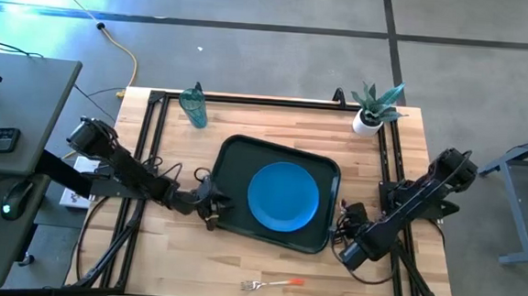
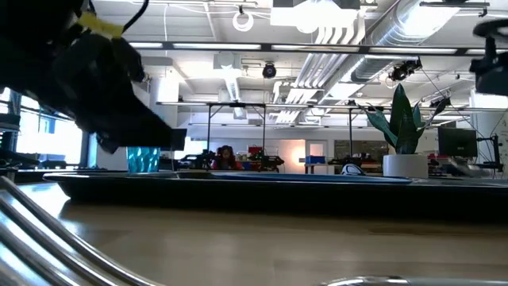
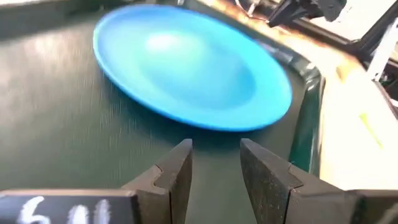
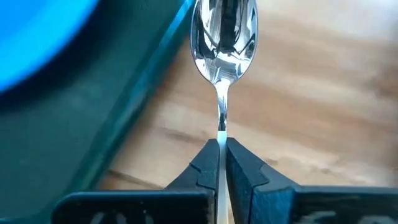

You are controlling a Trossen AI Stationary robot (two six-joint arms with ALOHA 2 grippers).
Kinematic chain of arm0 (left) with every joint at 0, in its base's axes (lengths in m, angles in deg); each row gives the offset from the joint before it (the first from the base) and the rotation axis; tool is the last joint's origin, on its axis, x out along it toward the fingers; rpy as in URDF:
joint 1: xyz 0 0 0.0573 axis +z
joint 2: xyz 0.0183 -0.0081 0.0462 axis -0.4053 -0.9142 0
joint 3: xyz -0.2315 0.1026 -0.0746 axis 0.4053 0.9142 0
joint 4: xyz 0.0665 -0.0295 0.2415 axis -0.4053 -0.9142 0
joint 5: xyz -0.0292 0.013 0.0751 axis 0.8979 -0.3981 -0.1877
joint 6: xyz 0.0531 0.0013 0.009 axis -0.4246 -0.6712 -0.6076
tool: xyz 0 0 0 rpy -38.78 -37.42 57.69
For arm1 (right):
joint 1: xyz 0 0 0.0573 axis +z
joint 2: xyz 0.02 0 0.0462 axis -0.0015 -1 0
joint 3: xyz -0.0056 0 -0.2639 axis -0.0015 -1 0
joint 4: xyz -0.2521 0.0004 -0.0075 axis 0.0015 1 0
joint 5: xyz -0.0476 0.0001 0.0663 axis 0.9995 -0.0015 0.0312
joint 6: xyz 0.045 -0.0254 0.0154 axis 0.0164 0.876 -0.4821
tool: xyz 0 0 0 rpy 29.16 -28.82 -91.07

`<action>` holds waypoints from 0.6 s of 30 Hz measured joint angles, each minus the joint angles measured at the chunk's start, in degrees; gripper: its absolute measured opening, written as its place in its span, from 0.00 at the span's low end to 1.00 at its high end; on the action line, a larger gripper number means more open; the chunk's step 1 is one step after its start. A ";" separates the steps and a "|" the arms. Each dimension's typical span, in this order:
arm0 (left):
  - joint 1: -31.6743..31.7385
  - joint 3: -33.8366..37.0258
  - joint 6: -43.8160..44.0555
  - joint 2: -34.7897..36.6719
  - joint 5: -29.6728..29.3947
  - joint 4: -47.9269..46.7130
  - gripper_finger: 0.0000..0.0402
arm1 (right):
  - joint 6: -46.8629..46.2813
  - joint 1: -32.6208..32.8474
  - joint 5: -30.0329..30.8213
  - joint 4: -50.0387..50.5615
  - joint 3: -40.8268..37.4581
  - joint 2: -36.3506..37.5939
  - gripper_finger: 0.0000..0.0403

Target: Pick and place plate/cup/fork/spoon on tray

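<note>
The bright blue plate [image 1: 282, 196] lies flat in the dark tray [image 1: 236, 155] at the table's middle. My left gripper [image 1: 215, 205] is open and empty over the tray's left part, just short of the plate [image 3: 186, 68]. My right gripper [image 1: 340, 228] is shut on the spoon [image 4: 224, 37] by the tray's right near corner. The teal cup [image 1: 193, 107] stands upright at the far left. The orange-handled fork [image 1: 269, 283] lies on the wood near the front edge. My right gripper pinches the spoon's white handle between its two fingers, just behind the metal neck. The fingers lie along the spoon, and the bowl [image 4: 224, 31] sticks out ahead of the fingertips over the wood beside the tray's rim [image 4: 146, 93]. The fingers partly hide the white handle.
A white pot with a green plant [image 1: 372, 109] stands at the far right corner. Black frame rails [image 1: 150, 132] run along the table's left and right sides. Bare wood lies between the tray and the front edge, around the fork.
</note>
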 joint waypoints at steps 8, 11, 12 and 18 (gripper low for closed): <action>0.28 0.03 -8.61 7.75 -3.37 0.56 0.31 | 0.17 1.85 14.20 11.55 9.46 0.09 0.00; 0.29 0.01 -9.99 8.45 -6.88 3.92 0.31 | 4.72 0.79 22.79 9.94 11.68 0.14 0.00; 0.30 0.01 -9.94 8.29 -7.74 5.27 0.31 | 6.82 0.24 25.25 8.23 11.97 0.14 0.00; 0.30 -2.73 -11.41 3.97 -8.52 9.00 0.31 | 23.04 -3.98 35.67 -6.99 11.96 -1.41 0.00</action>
